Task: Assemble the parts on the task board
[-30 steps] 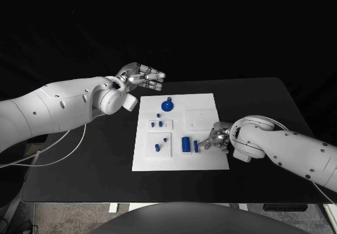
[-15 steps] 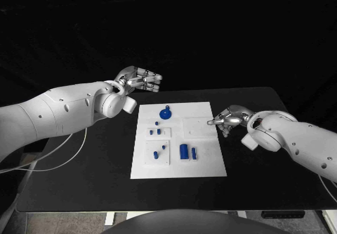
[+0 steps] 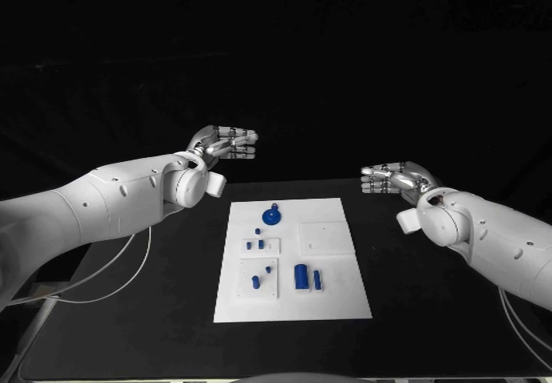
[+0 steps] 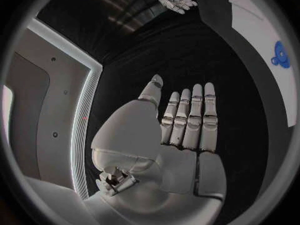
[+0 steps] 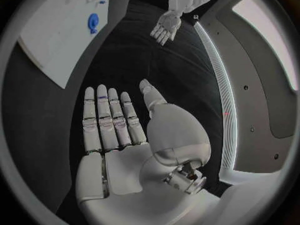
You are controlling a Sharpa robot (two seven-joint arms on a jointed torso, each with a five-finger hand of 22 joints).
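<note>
Fingers (image 4: 187,120) of the left hand (image 3: 226,144) lie straight and side by side, the palm flat and holding nothing; the hand hangs raised near the task board's far left corner. Fingers (image 5: 106,120) of the right hand (image 3: 391,179) are likewise stretched out with nothing in them, and that hand hangs off the board's far right corner.

Between the two hands the task board lies flat in the middle of the table. Going left to right on it: a raised square plate at the near left carries two small blue pegs (image 3: 261,277); behind it a smaller plate holds two short blue pegs (image 3: 260,245); a round blue part (image 3: 271,216) with a small tab sits near the far edge; a bare white square plate (image 3: 322,236) lies right of centre; in front of it stand a thick blue cylinder (image 3: 302,276) and a thin blue pin (image 3: 317,278), just beside each other. Nothing covers the parts.

A second ago the right hand was down at the thin blue pin; it has since lifted away and spread flat. The left hand has stayed raised.
</note>
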